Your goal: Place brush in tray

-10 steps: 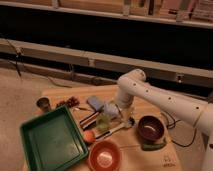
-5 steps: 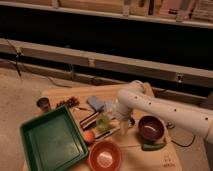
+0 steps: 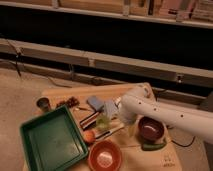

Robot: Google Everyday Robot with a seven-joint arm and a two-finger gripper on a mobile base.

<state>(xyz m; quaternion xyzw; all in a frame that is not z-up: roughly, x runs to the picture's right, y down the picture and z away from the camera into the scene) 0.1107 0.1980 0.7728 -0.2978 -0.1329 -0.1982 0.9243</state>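
Note:
The dark-green tray (image 3: 50,145) lies at the table's front left, with nothing in it. The brush (image 3: 111,131), a pale slim stick with a dark end, lies on the table between the tray and the maroon bowl (image 3: 151,128), just behind the orange bowl (image 3: 105,156). My white arm reaches in from the right. Its gripper (image 3: 115,119) hangs low over the middle of the table, just above and behind the brush, beside a pale green object (image 3: 103,122).
A dark flat object with red and white stripes (image 3: 89,120) lies right of the tray. A small orange ball (image 3: 89,136) sits by the tray's corner. A blue cloth (image 3: 96,103), a small dark cup (image 3: 44,104) and a green item (image 3: 153,146) are also on the table.
My arm has shifted a little over the table's middle, keeping the gripper at about the same height near the brush. The objects on the table have not moved.

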